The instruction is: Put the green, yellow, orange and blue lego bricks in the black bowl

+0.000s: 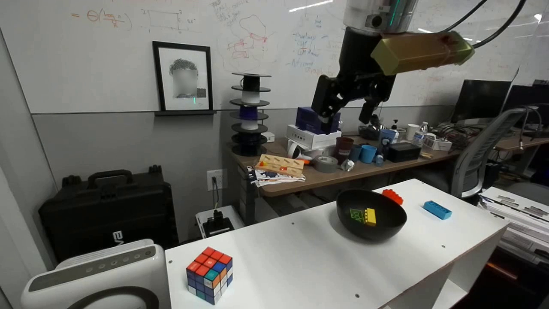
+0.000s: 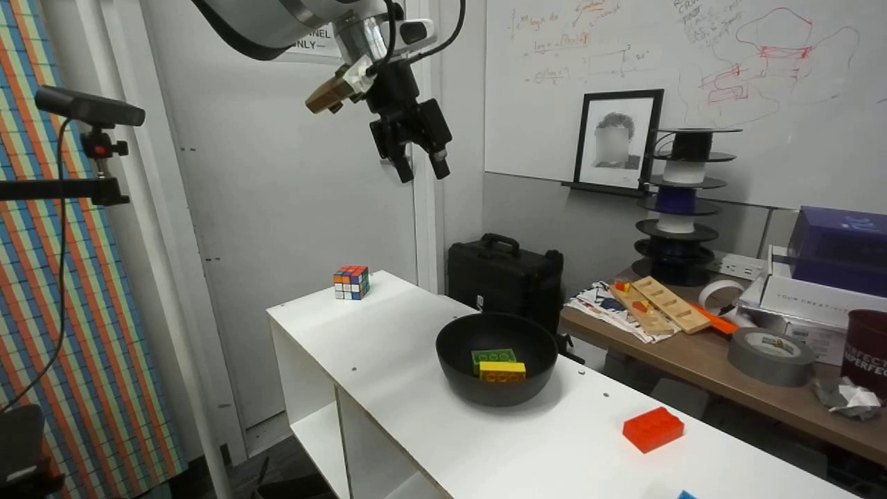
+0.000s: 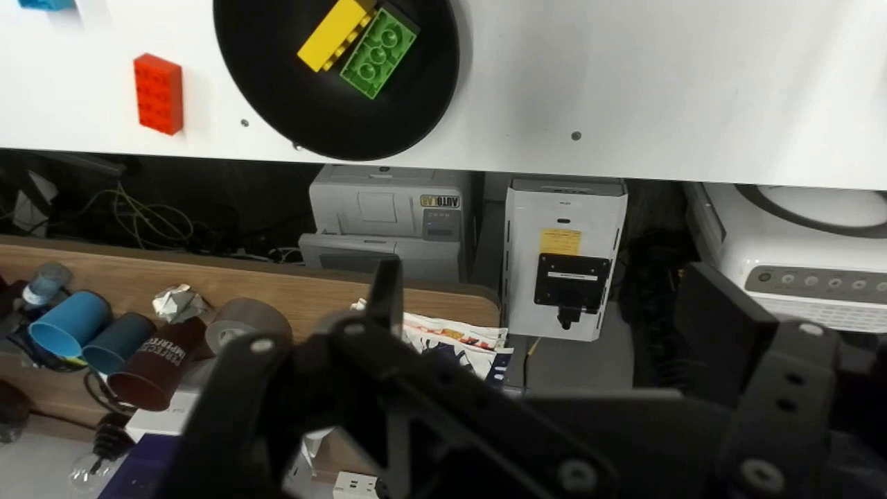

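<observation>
Hand (image 3: pixel 547 294) gapes; black bowl (image 3: pixel 305 104) holds yellow brick (image 3: pixel 332 36) beside upturned green brick (image 3: pixel 380 54).

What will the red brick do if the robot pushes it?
The red brick probably won't roll, because its sides look flat. It's likely stiff, since it looks like hard plastic. It might slide easily, as the white tabletop under it looks smooth.

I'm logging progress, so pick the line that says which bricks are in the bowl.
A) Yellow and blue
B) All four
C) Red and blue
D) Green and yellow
D: the green brick and yellow brick lie inside the bowl, while the red brick and blue brick lie outside it on the white shelf.
</observation>
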